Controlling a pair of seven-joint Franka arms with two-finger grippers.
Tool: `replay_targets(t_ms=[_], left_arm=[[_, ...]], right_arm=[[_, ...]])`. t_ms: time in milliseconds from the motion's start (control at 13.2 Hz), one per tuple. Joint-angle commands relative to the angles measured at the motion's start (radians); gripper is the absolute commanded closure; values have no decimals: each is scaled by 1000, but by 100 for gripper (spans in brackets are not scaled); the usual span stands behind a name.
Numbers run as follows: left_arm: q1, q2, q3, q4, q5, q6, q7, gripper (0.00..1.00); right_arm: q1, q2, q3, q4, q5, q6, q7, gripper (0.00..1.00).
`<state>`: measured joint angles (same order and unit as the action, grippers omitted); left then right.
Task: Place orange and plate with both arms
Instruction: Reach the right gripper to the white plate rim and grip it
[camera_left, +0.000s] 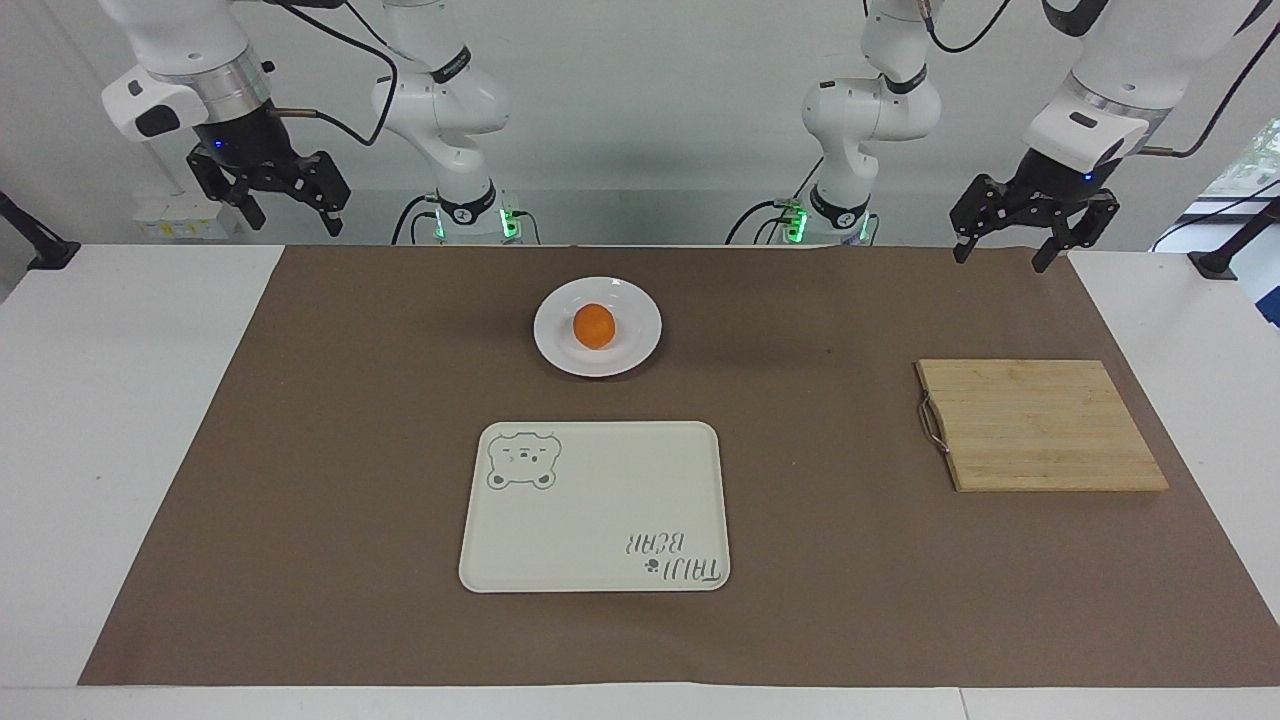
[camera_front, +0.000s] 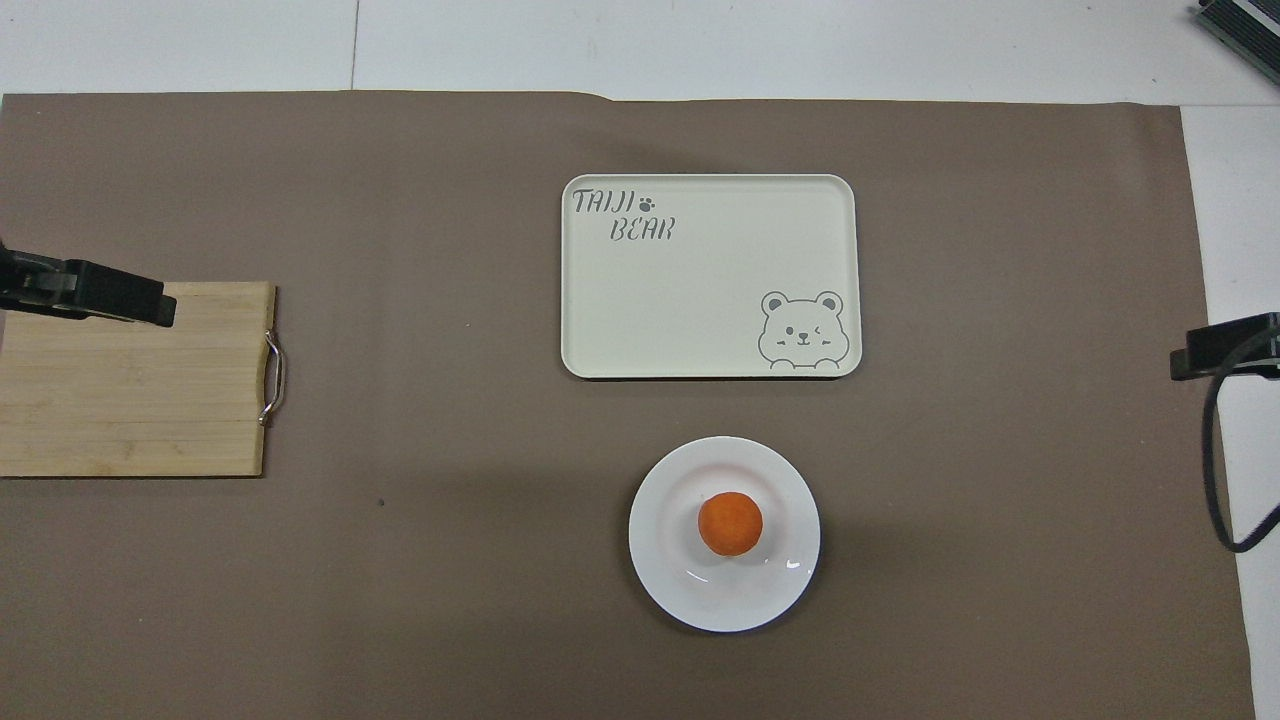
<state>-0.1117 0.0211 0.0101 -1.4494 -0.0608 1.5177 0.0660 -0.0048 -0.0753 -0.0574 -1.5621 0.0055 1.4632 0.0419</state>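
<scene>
The orange (camera_left: 594, 326) sits in the middle of the plate (camera_left: 640, 345), which rests on the brown mat (camera_left: 330, 420) nearer to the robots than the bear-print tray (camera_left: 600, 515). A bamboo cutting board (camera_left: 1040, 425) lies well apart, toward the left arm's end of the table. If the plate is gripped at one rim and tilts while being lifted, the loose round orange would probably roll off; the glossy rim could also slip between narrow fingers. The left gripper (camera_left: 1020, 243) hangs high over the mat, near the cutting board, fingers spread and holding nothing. The right gripper (camera_left: 287, 214) waits high over the bare table at its own end, fingers likewise spread and empty.
</scene>
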Motion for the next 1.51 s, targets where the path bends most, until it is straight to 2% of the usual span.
replay_targets(t_ms=[0, 151, 680, 832, 983, 1210, 1436], left_arm=[[15, 33, -6, 55, -4, -47, 12, 0], [12, 30, -12, 61, -2, -67, 9, 0], [9, 11, -16, 46, 9, -41, 3, 0], [10, 11, -15, 46, 12, -41, 2, 0], [15, 11, -15, 43, 12, -41, -18, 0], [14, 10, -15, 41, 10, -44, -18, 0], [20, 8, -15, 41, 10, -47, -18, 0]], right_arm=[[-1, -44, 1, -68, 36, 22, 10, 0], [-3, -47, 2, -102, 40, 26, 10, 0], [75, -50, 7, -419, 128, 354, -114, 0], [80, -46, 7, -472, 151, 379, -140, 0], [81, -41, 7, -541, 244, 420, -177, 0], [135, -31, 7, -700, 407, 564, -227, 0], [138, -12, 7, -778, 533, 572, -272, 0]])
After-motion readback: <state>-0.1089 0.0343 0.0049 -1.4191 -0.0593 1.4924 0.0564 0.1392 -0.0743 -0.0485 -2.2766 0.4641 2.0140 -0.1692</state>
